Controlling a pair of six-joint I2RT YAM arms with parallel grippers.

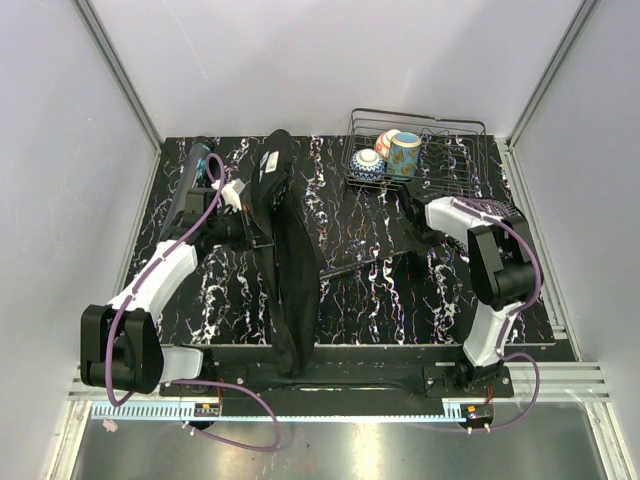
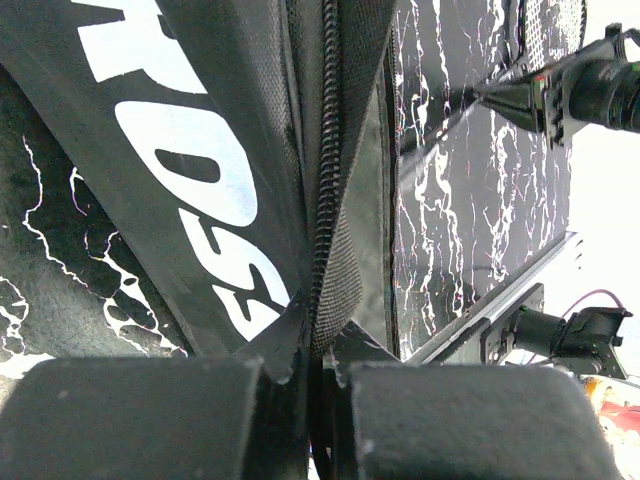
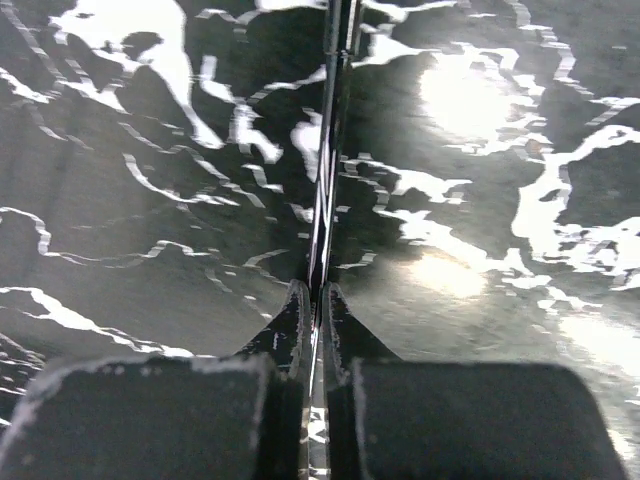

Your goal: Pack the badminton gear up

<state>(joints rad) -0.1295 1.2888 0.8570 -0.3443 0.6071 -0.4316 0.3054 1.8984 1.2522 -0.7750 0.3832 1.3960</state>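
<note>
1. Table [image 1: 400, 310]: black marble-patterned top. Clock directions below are read in the overhead view, with 12 o'clock at the far edge.
2. Bag [image 1: 290, 280]: a long black bag lying lengthwise, just left of centre, running from 12 o'clock down to 6 o'clock. The left wrist view shows its white lettering [image 2: 200, 170] and the zip running along its open edge.
3. Left gripper [image 1: 248, 225]: it meets the bag's 9 o'clock side in the far half of the table. In its own camera the fingers [image 2: 312, 350] are pressed together on the bag's zip edge.
4. Racket [image 1: 360, 265]: the thin black shaft shows. It lies across the table centre, on the bag's 3 o'clock side, its left end meeting the bag. The strung head is partly hidden by the right arm.
5. Right gripper [image 1: 405, 250]: it points toward 9 o'clock at the shaft's right end. In the right wrist view the fingers [image 3: 320, 310] are clamped on the shaft [image 3: 325, 180], low over the table.
6. Tube [image 1: 195, 170]: dark with teal lettering, lying at 11 o'clock, well apart from the racket.
7. Wire basket [image 1: 418, 113]: at 1 o'clock, holding painted cups [image 1: 405, 152].
</note>
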